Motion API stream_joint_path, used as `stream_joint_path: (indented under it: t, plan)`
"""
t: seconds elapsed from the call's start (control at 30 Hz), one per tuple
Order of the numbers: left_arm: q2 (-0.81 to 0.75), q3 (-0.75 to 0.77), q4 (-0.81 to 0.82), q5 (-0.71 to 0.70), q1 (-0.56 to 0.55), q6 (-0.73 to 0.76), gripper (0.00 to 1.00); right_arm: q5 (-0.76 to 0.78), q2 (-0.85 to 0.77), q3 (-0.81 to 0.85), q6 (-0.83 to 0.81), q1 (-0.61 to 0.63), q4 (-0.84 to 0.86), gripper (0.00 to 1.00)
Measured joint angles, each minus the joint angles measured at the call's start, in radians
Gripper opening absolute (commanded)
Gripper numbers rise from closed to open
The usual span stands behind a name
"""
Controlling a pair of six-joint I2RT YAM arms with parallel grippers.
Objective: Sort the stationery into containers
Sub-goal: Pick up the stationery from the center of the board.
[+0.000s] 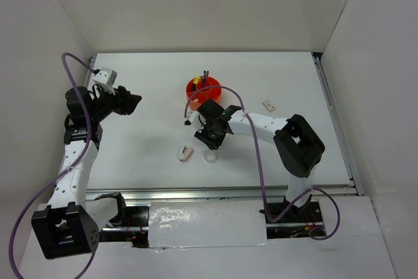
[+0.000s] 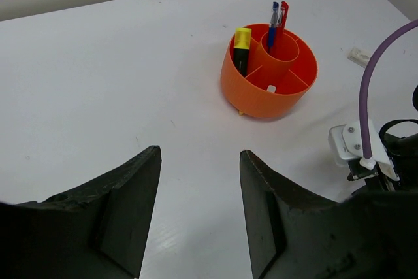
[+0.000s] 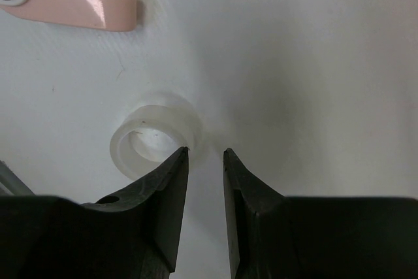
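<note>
Left tool: released, jaws spread wide, nothing between them. It hangs over bare desk on the left side, well apart from all the stationery.

Pink piece: flat on the desk near the front edge, just left of the ring. The right wrist view shows a pink body with a metal part on top.

Ring: white tape ring, on the desk just beside the pink piece but not touching it.

Right tool: low over the ring, jaws drawn close with only a thin gap. The gap sits at the ring's right rim, and one finger overlaps that rim. Cannot tell whether the wall is pinched or the jaws are just next to it.

Organizer: orange, round, upright at mid-desk behind the right tool.
- Blue pen and red pen stand in the centre cup.
- Yellow marker stands in the left compartment.
- A small white bit lies in the front compartment.
- A tiny yellow bit sits on the desk at its base.

Eraser: small white block on the desk, alone, right of the organizer and well apart from it.
</note>
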Motion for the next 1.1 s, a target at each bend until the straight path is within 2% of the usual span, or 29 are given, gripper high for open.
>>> stream_joint_path:
  t: [0.47, 0.67, 0.73, 0.87, 1.0, 1.1]
  plan:
    - [0.021, -0.007, 0.012, 0.008, 0.002, -0.001, 0.64, -0.055, 0.037, 0.021, -0.037, 0.004, -0.063, 0.36]
    - [0.018, -0.021, 0.023, 0.094, 0.0, 0.003, 0.62, -0.063, 0.048, 0.024, -0.048, -0.006, -0.065, 0.15]
    - [0.008, -0.043, 0.021, 0.129, -0.013, 0.034, 0.6, -0.082, 0.048, 0.024, -0.048, -0.016, -0.069, 0.11]
    - [-0.027, -0.052, -0.077, 0.183, -0.138, 0.287, 0.57, -0.164, 0.048, 0.041, -0.04, -0.071, -0.117, 0.03]
    - [-0.089, -0.048, -0.28, 0.238, -0.302, 0.716, 0.56, -0.268, 0.034, 0.093, -0.028, -0.148, -0.176, 0.0]
    - [-0.12, -0.046, -0.418, 0.246, -0.396, 1.032, 0.59, -0.351, 0.012, 0.129, -0.024, -0.2, -0.227, 0.0]
